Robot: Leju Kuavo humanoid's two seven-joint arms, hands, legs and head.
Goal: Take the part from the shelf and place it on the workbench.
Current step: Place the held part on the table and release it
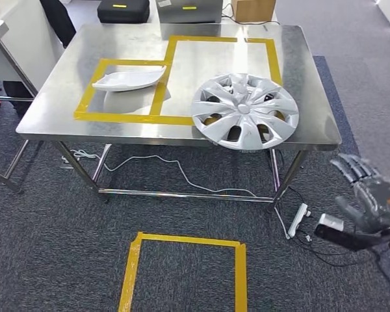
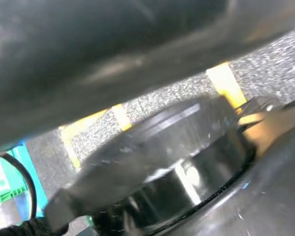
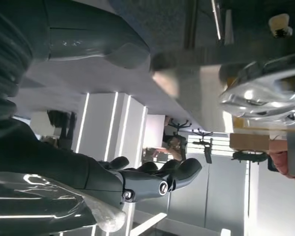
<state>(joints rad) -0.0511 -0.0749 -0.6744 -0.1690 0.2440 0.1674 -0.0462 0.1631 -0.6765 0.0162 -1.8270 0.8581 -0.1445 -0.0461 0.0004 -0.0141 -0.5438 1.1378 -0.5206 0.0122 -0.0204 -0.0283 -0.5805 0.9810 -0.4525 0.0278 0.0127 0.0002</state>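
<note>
— So, how will the hubcap (image 1: 245,110) handle?

— Light, I'd judge: thin silver plastic, fairly stiff but with some flex at the spokes, smooth enough to slip. It lies flat on the bench (image 1: 60,97), near edge, right half, its rim just over the lip. Take it by the rim or through a spoke opening; a flat pinch on the face looks unlikely to hold.

— What else, from the left?

— A white plate (image 1: 129,79) sits far left inside a yellow tape frame (image 1: 88,97). A bigger tape frame (image 1: 272,55) lies to the right, and the hubcap overlaps its near corner. Under the bench a white cable (image 1: 183,172) runs to a power strip (image 1: 299,220) on the carpet. A tape square (image 1: 183,242) marks the floor nearer the robot. Boxes stand beyond the far edge.

— Anything in the way?

— Nothing crowds the hubcap; the plate is well apart.

— The hands?

— Right hand (image 1: 372,198) hangs low at the right, fingers spread, holding nothing. The left hand's state I cannot tell; its wrist view is blurred.
</note>
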